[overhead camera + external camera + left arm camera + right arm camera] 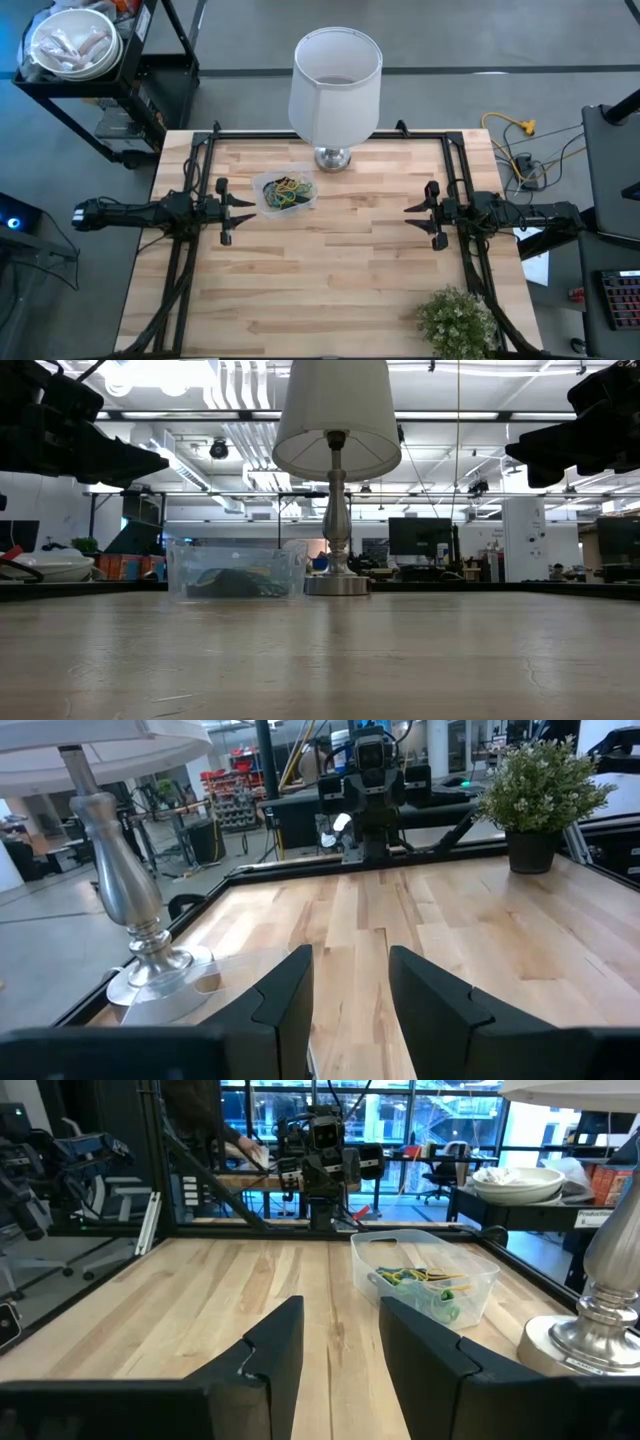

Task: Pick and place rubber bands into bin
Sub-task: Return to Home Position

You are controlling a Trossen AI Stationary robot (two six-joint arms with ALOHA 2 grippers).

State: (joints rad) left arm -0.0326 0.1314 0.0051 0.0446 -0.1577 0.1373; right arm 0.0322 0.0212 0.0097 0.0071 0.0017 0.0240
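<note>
The bin is a small clear tub on the table in front of the lamp's base, toward the left. Yellow, green and dark rubber bands lie heaped inside it; they show through its wall in the right wrist view and as a dark mass in the low view. My left gripper hovers open at the table's left, just left of the bin, and holds nothing. My right gripper hovers open at the table's right, also holding nothing. Both are raised above the table.
A white-shaded lamp stands on a silver base at the far middle of the table, just behind the bin. A small potted plant sits at the near right corner. Black frame rails run along the left and right sides.
</note>
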